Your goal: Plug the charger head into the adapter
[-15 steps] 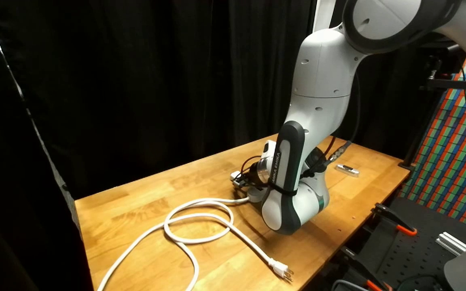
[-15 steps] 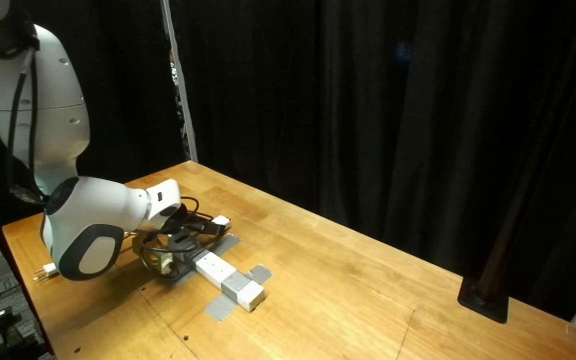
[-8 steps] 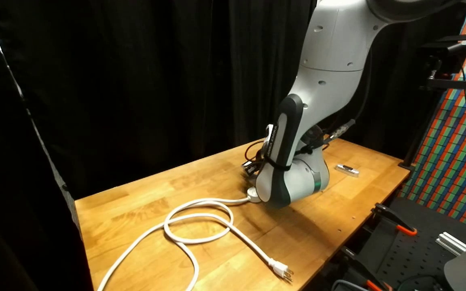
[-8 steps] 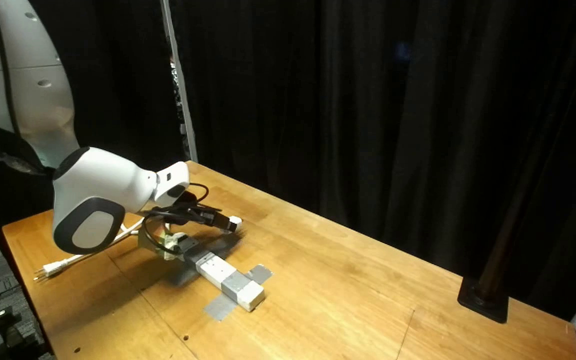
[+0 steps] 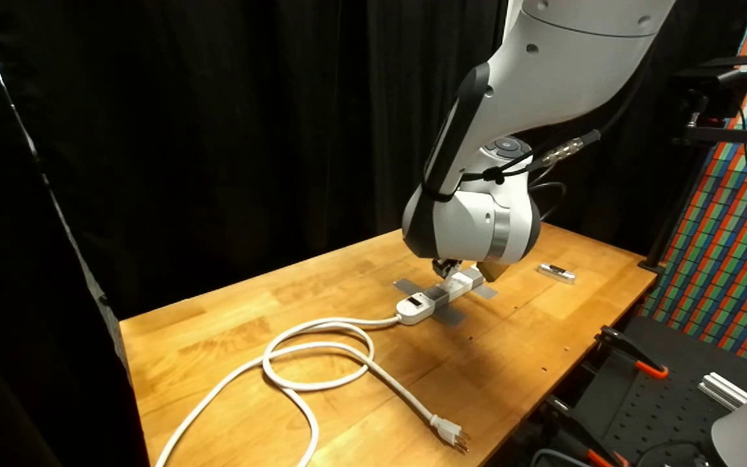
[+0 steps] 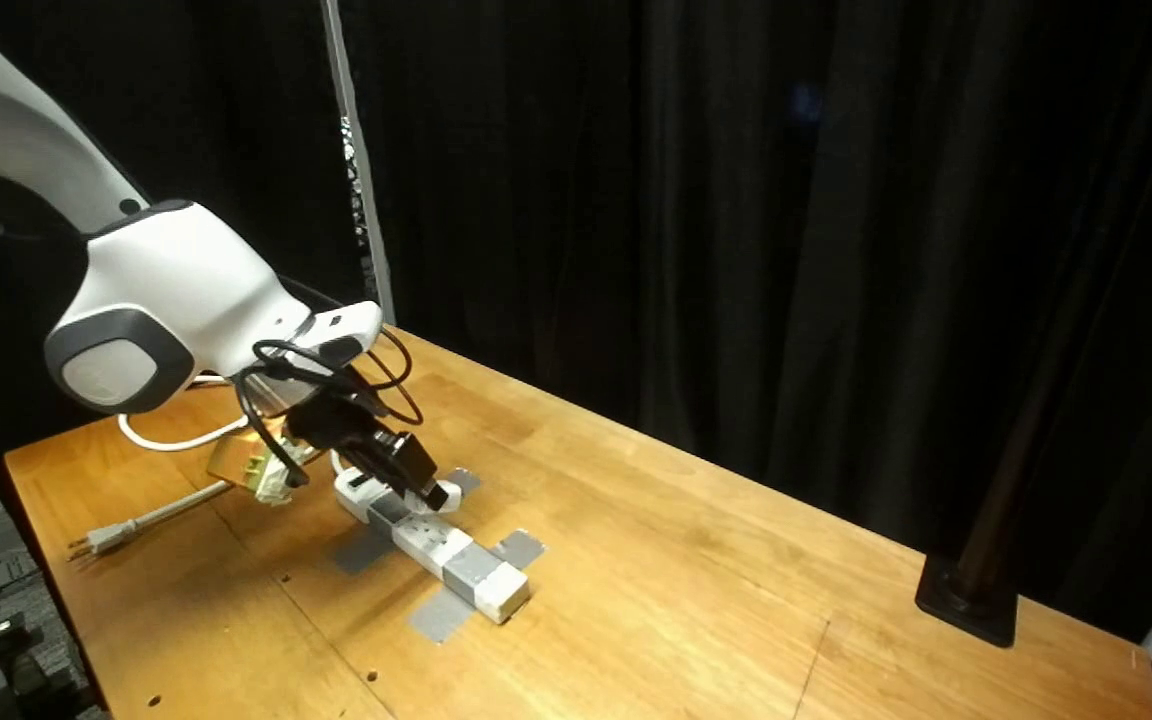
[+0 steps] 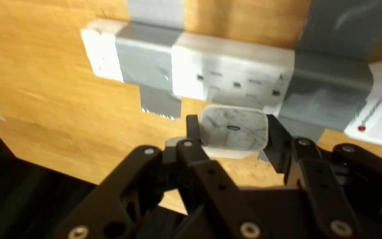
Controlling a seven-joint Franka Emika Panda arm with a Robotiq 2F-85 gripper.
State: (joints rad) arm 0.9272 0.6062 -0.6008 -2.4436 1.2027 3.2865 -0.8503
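Note:
The charger head (image 7: 234,127), a white block with a small oval port on the face toward the wrist camera, sits between both fingertips. My gripper (image 7: 232,132) is shut on it from both sides. In an exterior view the charger head (image 6: 450,497) shows at the gripper's tip, near the far edge of the adapter (image 6: 433,540). The adapter, a white strip wrapped in grey tape, lies taped to the table. Its sockets show in the wrist view, just beyond the head on the adapter (image 7: 232,71). The head's prongs are hidden, and its exact height is unclear.
The adapter's white cable (image 5: 321,386) loops over the table to a plug (image 5: 446,428) near the edge. A small flat object (image 5: 556,274) lies farther back. A wooden block (image 6: 236,458) hangs at the hand. A black post base (image 6: 971,600) stands at the table's far end.
The arm has risen and drawn back, and the hand has tilted to point more downward. The charger head, held throughout, has come from beside the adapter toward its sockets. The adapter is less covered.

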